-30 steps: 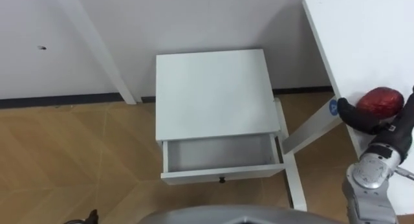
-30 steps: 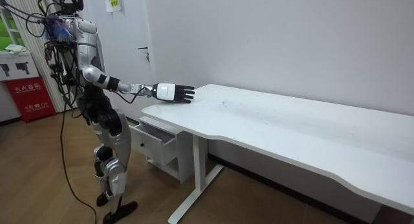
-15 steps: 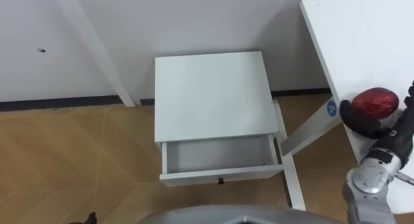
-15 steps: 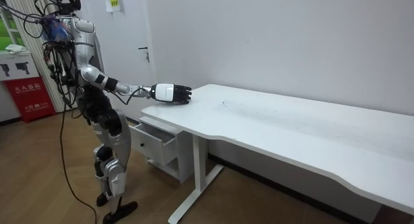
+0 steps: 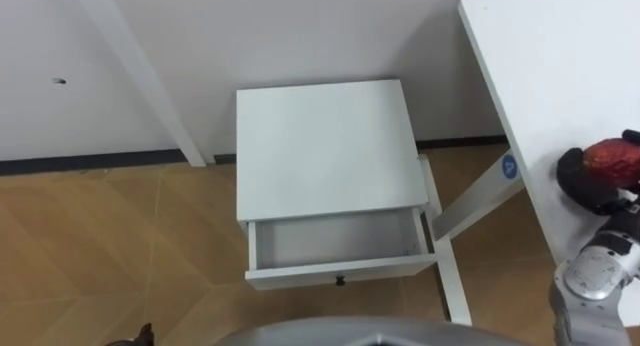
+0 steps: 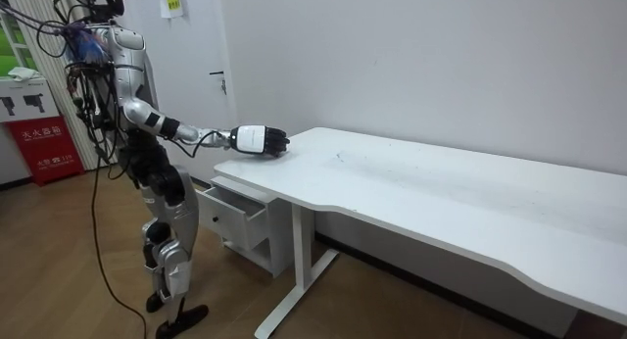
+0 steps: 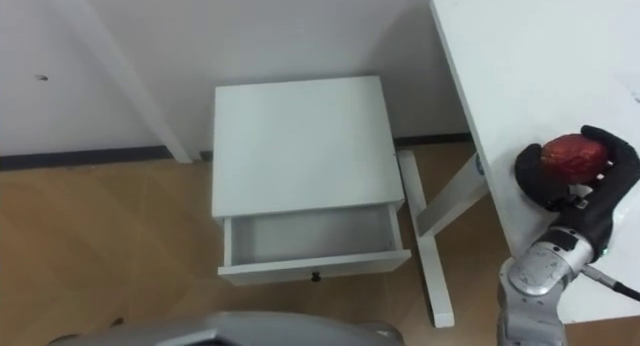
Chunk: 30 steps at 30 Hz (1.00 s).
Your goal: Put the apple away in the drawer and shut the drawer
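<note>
At the right edge of the frame, the right hand (image 7: 578,194) has its dark fingers curled round the apple (image 7: 572,153), which sits low over the white surface (image 7: 520,56), near its left edge. I cannot see if the apple is lifted or touches the top.

So I judge the task is at its first part: the grasp is made, but the apple is not yet in the drawer (image 7: 315,266). That drawer stands pulled out in the middle of the frame, with nothing inside. Carrying, dropping and pushing it shut are all left.

Seen up close, the apple is round, dark red and a little glossy. Both drawer and cabinet (image 7: 295,141) are plain white boxes, flat and matte, with a small dark knob in front. Below them lies wood-pattern floor (image 7: 100,246). A dark tip of the left hand (image 5: 140,335) shows at the lower left edge; its state I cannot tell.
</note>
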### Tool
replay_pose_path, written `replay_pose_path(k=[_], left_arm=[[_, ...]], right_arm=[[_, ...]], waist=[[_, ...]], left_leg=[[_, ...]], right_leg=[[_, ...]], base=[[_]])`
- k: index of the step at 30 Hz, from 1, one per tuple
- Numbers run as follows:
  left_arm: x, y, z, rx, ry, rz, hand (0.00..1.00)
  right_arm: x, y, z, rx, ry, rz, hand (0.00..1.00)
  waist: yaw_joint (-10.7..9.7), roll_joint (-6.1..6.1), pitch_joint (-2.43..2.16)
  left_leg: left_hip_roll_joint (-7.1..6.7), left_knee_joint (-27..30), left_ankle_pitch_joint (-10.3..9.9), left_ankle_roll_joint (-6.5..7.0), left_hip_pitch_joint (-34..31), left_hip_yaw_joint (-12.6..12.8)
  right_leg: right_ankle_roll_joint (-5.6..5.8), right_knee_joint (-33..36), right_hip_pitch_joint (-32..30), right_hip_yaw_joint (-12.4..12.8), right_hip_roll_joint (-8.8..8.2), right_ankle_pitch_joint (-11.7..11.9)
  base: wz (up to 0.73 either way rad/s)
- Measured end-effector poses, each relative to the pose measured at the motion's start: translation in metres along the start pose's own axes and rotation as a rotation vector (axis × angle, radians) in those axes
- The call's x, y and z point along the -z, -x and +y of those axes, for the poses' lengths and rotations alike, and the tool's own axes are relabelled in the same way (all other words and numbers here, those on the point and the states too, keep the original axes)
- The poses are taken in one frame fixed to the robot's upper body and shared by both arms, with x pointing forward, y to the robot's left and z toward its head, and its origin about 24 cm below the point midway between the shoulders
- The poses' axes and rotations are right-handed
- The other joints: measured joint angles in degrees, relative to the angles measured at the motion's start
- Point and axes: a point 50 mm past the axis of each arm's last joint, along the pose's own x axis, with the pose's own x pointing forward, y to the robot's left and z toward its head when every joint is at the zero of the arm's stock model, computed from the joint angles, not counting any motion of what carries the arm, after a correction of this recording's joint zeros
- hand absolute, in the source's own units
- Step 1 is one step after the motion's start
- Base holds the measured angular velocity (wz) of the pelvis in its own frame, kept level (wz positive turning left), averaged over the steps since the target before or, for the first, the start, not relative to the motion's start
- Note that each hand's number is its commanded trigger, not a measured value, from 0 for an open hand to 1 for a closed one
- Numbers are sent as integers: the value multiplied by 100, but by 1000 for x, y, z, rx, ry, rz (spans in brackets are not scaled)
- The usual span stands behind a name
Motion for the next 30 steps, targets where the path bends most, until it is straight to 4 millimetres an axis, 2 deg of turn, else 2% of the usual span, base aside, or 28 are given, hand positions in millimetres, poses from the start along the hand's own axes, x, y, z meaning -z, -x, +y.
replay_pose_path(k=[4,9,13,16,20,22,24,30], left_arm=[[-4,-1,-1,20,-1,-11,0],[-8,-2,-3,36,-15,-25,0],[-11,-2,-4,43,-36,-39,0],[-14,-3,-4,52,-50,-52,0],[-21,-4,-7,64,-61,-71,0],[-22,-4,-8,72,-84,-75,0],[-20,-3,-9,76,-98,-70,0],[-16,-3,-7,93,-122,-46,0]], right_arm=[[-7,2,7,-59,-7,-25,100],[-18,13,25,-194,-29,-70,100],[-30,21,40,-336,-38,-112,100],[-32,35,59,-516,-23,-120,100],[-32,70,92,-821,57,-148,100],[-32,78,98,-898,73,-151,100],[-33,80,102,-947,82,-153,100],[-42,81,107,-1026,101,-197,100]], waist=[[13,0,8],[43,4,21],[117,8,25],[184,7,32],[371,26,121],[390,41,135],[480,40,138],[498,-26,102]], left_leg=[[30,-20,1,-1,-9,34],[38,-25,1,-2,-10,43],[41,-21,2,-3,-47,43],[38,-8,4,-3,-89,15],[23,11,5,-1,-164,-63],[-3,19,15,15,-218,-172],[-9,24,17,18,-256,-203],[-11,32,18,17,-280,-349]], right_leg=[[-6,10,-39,22,1,5],[-16,6,-52,40,12,25],[-18,5,-68,76,25,40],[-18,-3,-70,48,20,40],[-16,-6,-144,-65,2,41],[-16,-9,-153,-171,-17,41],[-16,-12,-173,-189,-21,41],[-16,5,-178,-229,-12,41]], base=[[-6],[-3],[0],[5],[11],[31],[20],[8]])
